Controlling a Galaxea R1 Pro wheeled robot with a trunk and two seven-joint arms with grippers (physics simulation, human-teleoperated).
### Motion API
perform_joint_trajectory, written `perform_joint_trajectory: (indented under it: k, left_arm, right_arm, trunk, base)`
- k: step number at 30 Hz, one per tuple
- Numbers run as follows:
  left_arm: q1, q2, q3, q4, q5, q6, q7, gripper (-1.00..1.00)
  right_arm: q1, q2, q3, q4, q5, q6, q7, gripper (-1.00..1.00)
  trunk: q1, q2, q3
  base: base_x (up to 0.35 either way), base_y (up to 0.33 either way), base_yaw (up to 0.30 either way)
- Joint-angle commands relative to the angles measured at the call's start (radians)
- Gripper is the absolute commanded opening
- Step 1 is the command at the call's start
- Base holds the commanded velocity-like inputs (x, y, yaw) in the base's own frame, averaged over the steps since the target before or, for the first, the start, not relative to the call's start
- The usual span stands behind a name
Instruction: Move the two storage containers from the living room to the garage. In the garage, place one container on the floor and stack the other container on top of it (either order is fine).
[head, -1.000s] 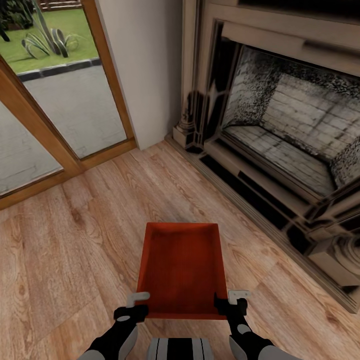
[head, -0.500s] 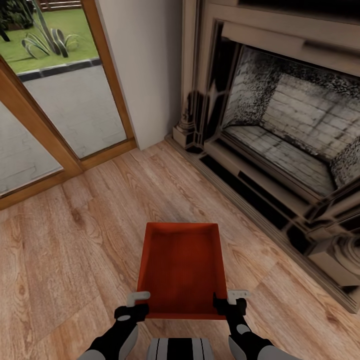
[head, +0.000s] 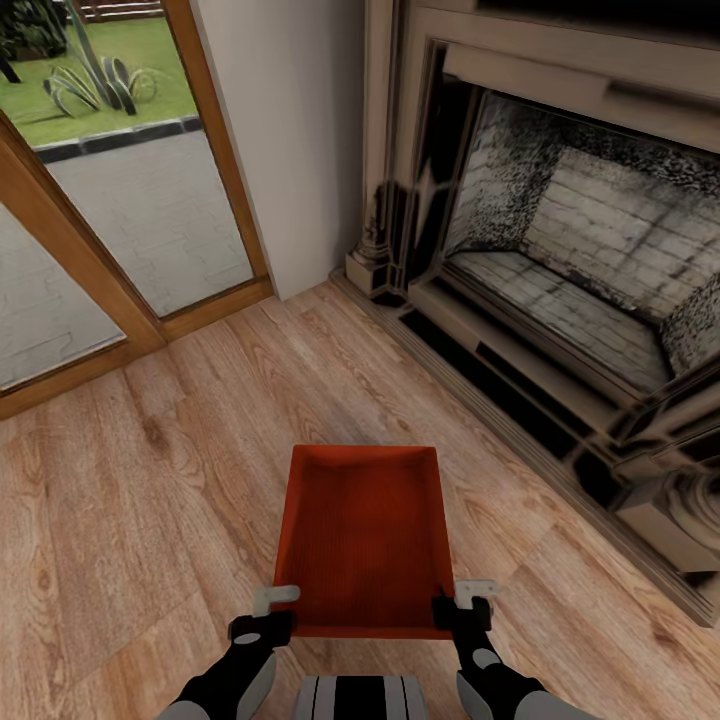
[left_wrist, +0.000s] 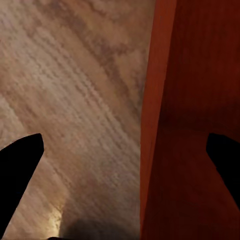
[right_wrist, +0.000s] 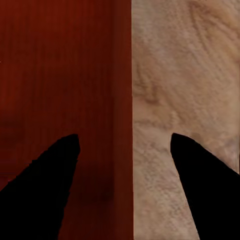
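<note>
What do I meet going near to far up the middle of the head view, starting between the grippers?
Orange bin held between the left gripper and right gripper → wood-plank floor → white wall between glass door and fireplace.

The right pincer (head: 463, 597) has edged slightly inward and down along the right wall of the storage container (head: 364, 540) over the last second. Its fingers now straddle that wall a little more closely.

Left claw (head: 277, 612) and right claw (head: 462, 603), jaws apart, low, forward.
</note>
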Motion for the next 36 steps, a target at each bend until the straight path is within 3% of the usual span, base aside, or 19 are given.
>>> perform_joint_trajectory:
  k: [1,24,36]
  left_arm:
    - [0.000,0.000,-0.003,-0.002,0.006,0.004,0.005,-1.00]
    - [0.000,-0.002,-0.007,-0.018,0.002,0.003,0.008,-1.00]
    - [0.000,-0.001,-0.007,-0.011,0.003,0.003,0.008,-1.00]
  right_arm:
    - [-0.001,0.000,0.008,0.001,-0.001,-0.001,-0.008,-1.00]
    - [-0.001,-0.005,0.007,0.001,-0.004,-0.001,-0.009,-1.00]
    - [-0.001,-0.001,0.008,0.000,0.009,-0.001,-0.009,-1.00]
  trunk:
    - [0.000,0.000,-0.001]
    - [0.000,0.000,-0.001]
    - [-0.046,0.084,0.037]
  base:
    - [0.000,0.000,0.000]
    - [0.000,0.000,0.000]
    - [0.000,0.000,0.000]
